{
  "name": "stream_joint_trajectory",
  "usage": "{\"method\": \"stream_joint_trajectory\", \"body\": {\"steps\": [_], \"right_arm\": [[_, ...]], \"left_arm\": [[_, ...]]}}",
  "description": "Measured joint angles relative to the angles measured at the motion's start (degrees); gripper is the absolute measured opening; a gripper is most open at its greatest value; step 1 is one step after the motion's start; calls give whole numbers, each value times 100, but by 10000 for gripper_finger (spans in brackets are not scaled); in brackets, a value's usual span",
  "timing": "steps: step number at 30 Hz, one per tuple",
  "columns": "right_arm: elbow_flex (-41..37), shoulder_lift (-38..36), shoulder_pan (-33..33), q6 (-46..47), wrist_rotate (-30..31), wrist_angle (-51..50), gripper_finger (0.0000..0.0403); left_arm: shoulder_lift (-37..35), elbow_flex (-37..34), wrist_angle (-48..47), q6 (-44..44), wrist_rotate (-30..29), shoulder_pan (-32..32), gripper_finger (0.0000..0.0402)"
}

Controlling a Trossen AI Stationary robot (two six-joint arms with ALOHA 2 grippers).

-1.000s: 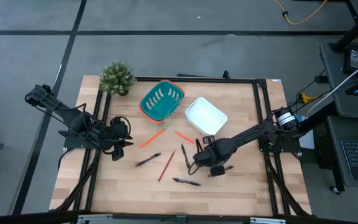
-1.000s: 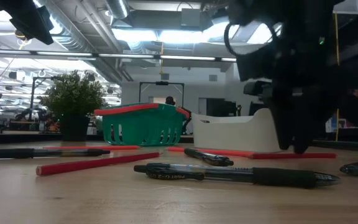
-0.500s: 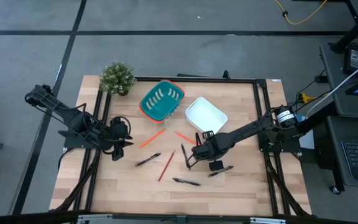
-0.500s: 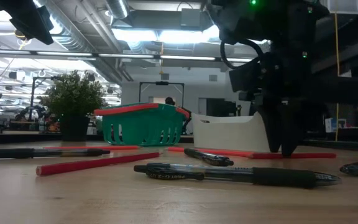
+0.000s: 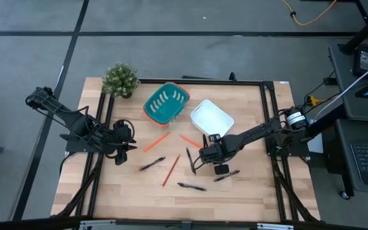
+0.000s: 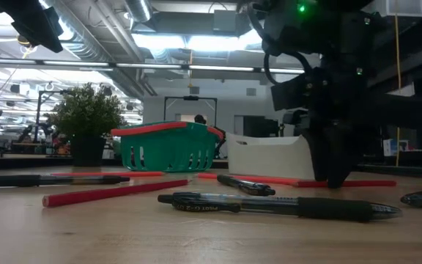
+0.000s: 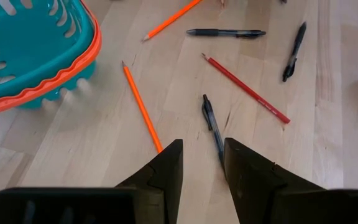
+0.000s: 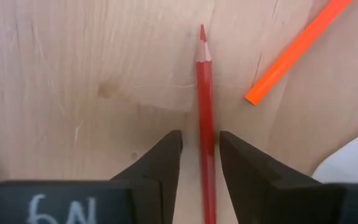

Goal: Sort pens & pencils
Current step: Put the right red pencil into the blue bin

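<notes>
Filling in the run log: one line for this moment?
right gripper: open, astride red pencil on table | left gripper: open, idle at left edge | basket, tray: no pens visible inside

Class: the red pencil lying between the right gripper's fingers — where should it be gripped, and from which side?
Grip the red pencil on its straight shaft behind the sharpened tip, coming straight down. It lies flat on the table, and the right gripper already straddles it, fingers across its thin width.
</notes>
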Motion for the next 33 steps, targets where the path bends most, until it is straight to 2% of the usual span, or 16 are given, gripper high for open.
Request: {"method": "stream_joint_trajectory", "body": {"steps": [4,15,25,33], "right_arm": [[-6,6,22,64,-22,15,106],[-6,20,211,358,-61,31,29],[450,92,278,514,-11,-277,31],[531,85,428,657,96,-334,16]], "left_arm": [[0,0,0,0,0,0,110],[2,0,0,0,0,-1,110],[0,0,0,0,0,-1,110],[2,0,0,0,0,0,110]]}}
